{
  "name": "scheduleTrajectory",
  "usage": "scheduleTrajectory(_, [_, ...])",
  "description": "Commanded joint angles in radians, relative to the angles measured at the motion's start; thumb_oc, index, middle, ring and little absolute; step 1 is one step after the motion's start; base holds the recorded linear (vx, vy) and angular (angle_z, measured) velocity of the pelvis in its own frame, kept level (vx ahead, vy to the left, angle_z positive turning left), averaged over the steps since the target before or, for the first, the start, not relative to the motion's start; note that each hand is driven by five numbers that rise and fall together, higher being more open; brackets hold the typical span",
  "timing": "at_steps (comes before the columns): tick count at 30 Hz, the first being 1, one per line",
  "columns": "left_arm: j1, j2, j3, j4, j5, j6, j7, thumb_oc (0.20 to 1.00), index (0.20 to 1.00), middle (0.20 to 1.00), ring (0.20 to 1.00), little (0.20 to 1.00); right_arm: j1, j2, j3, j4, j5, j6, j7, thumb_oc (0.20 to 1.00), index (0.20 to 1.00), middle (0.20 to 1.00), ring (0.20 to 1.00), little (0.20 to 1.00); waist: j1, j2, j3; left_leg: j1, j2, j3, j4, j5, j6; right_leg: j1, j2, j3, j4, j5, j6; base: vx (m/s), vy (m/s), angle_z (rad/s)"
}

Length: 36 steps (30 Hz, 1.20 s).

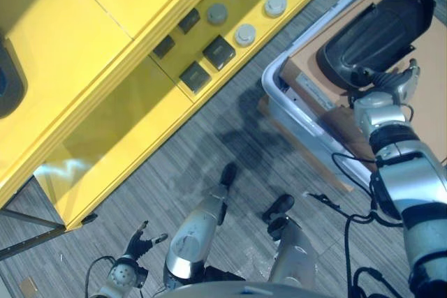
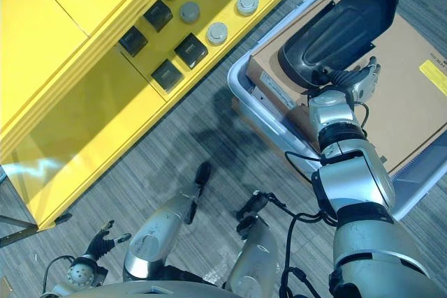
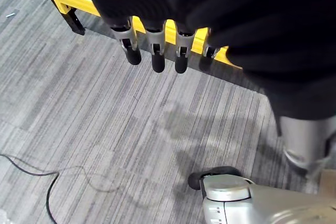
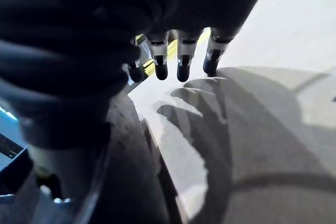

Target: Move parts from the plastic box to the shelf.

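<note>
A: Start with the left eye view. Where does the job stand?

B: The yellow shelf (image 1: 126, 82) already carries several parts: dark square blocks (image 1: 218, 51) and grey round discs (image 1: 245, 34) laid out on its lower level. The plastic box (image 1: 279, 106) sits on the floor just beside the shelf, with cardboard (image 1: 314, 75) lying in it. The right hand (image 1: 377, 33) hangs over that cardboard, beside a black shell. The left hand (image 1: 140, 246) is low by the floor, well apart from box and shelf.

A: And the right eye view?

B: Same layout. A loose black shell is visible on the cardboard in the box; cardboard hides whatever lies beneath it.

A: Left wrist view?

B: The left hand's fingers (image 3: 152, 51) point out straight and relaxed over grey carpet (image 3: 105, 114), holding nothing.

A: Right wrist view?

B: The right hand's fingers (image 4: 181, 59) are extended above the pale cardboard (image 4: 273, 51), released, grasping nothing.

A: So, progress?

B: I judge it partly done: parts are shelved, nothing is in hand, and I cannot tell how many remain.
</note>
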Motion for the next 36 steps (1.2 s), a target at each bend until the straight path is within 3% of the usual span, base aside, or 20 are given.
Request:
scheduleTrajectory(1, [0.009, 0.066, -0.028, -0.030, -0.019, -0.014, 0.001, 1.000, 1.000, 1.000, 1.000, 1.000, 0.018, -0.059, 0.023, -0.030, 0.013, -0.026, 0.002, 0.200, 0.200, 0.200, 0.200, 0.200, 0.021, -0.010, 0.019, -0.083, 0.027, 0.027, 0.148, -0.121, -0.034, 0.063, -0.064, 0.058, -0.108, 0.064, 0.113, 0.00, 0.000, 0.00])
scheduleTrajectory(14, [0.008, 0.074, -0.026, -0.035, -0.017, -0.027, 0.010, 1.000, 1.000, 1.000, 1.000, 1.000, 0.040, -0.093, -0.005, -0.028, 0.040, -0.047, 0.015, 0.200, 0.200, 0.200, 0.200, 0.200, 0.002, -0.017, 0.013, -0.063, 0.039, 0.040, 0.137, -0.123, -0.035, 0.075, -0.055, 0.063, -0.120, 0.066, 0.117, 0.00, -0.004, 0.00])
scheduleTrajectory(17, [0.013, 0.077, -0.025, -0.040, -0.015, -0.050, 0.013, 1.000, 1.000, 1.000, 1.000, 1.000, 0.060, -0.099, -0.009, -0.047, 0.050, -0.052, 0.019, 0.200, 0.200, 0.200, 0.200, 0.200, -0.005, -0.017, 0.003, -0.047, 0.044, 0.048, 0.132, -0.126, -0.036, 0.088, -0.054, 0.061, -0.125, 0.066, 0.116, -0.04, -0.040, -0.03])
scheduleTrajectory(23, [0.011, 0.086, 0.006, -0.151, -0.100, -0.132, -0.031, 1.000, 1.000, 1.000, 1.000, 1.000, 0.158, -0.081, -0.080, -0.188, 0.039, -0.144, 0.011, 0.200, 0.200, 0.200, 0.200, 0.200, -0.032, -0.033, -0.049, 0.030, 0.067, 0.074, 0.078, -0.126, -0.043, 0.149, -0.038, 0.059, -0.163, 0.068, 0.117, -0.03, -0.083, -0.10])
scheduleTrajectory(27, [0.018, 0.093, 0.065, -0.320, -0.272, -0.085, -0.184, 1.000, 1.000, 1.000, 1.000, 1.000, 0.300, -0.067, -0.179, -0.356, -0.002, -0.161, 0.019, 0.200, 0.200, 0.200, 0.200, 0.200, -0.059, -0.054, -0.105, 0.097, 0.083, 0.102, 0.021, -0.099, -0.041, 0.212, -0.017, 0.046, -0.227, 0.102, 0.109, -0.04, -0.098, -0.13])
scheduleTrajectory(31, [0.015, 0.100, 0.098, -0.449, -0.325, -0.024, -0.261, 1.000, 1.000, 1.000, 1.000, 1.000, 0.411, -0.039, -0.240, -0.504, -0.045, -0.132, 0.040, 0.200, 0.200, 0.200, 0.200, 0.200, -0.082, -0.073, -0.154, 0.164, 0.098, 0.128, -0.019, -0.098, -0.046, 0.276, 0.001, 0.050, -0.279, 0.116, 0.112, 0.03, -0.116, -0.16])
scheduleTrajectory(34, [-0.013, 0.100, 0.107, -0.526, -0.344, 0.041, -0.300, 1.000, 1.000, 1.000, 1.000, 1.000, 0.467, -0.011, -0.237, -0.602, -0.091, -0.094, 0.054, 0.200, 0.200, 0.200, 0.200, 0.200, -0.100, -0.083, -0.189, 0.214, 0.107, 0.142, -0.045, -0.098, -0.049, 0.317, 0.013, 0.060, -0.312, 0.128, 0.115, 0.06, -0.097, -0.20])
scheduleTrajectory(36, [-0.051, 0.093, 0.103, -0.550, -0.315, 0.050, -0.331, 1.000, 1.000, 1.000, 1.000, 1.000, 0.487, 0.005, -0.220, -0.649, -0.130, -0.078, 0.064, 0.200, 0.200, 0.200, 0.200, 0.200, -0.117, -0.092, -0.215, 0.242, 0.116, 0.151, -0.054, -0.097, -0.050, 0.339, 0.021, 0.071, -0.327, 0.133, 0.114, 0.06, -0.103, -0.33])
